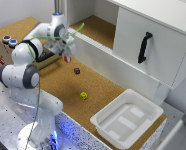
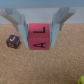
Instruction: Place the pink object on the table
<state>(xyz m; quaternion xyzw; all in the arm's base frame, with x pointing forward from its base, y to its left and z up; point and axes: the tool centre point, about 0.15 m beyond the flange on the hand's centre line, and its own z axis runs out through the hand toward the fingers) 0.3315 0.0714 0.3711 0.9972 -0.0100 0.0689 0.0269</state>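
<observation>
Close up in the wrist view, the pink object sits squeezed between the two pale fingers of the pincer. It is a cube, so no long axis can be told. Black letters reading "A" and "L" lie sideways, one on its facing side and the other on the face above. The pincer pinches the pink object, one finger pressed to each flank. Beneath lies the cork top of the table, and a dark maroon cube with a yellow mark rests on it below and to one side of the pincer.

Farther off, the exterior view shows the pink object well above the table, not touching it. Beyond it stand the maroon cube, a yellow cube and a white tub.
</observation>
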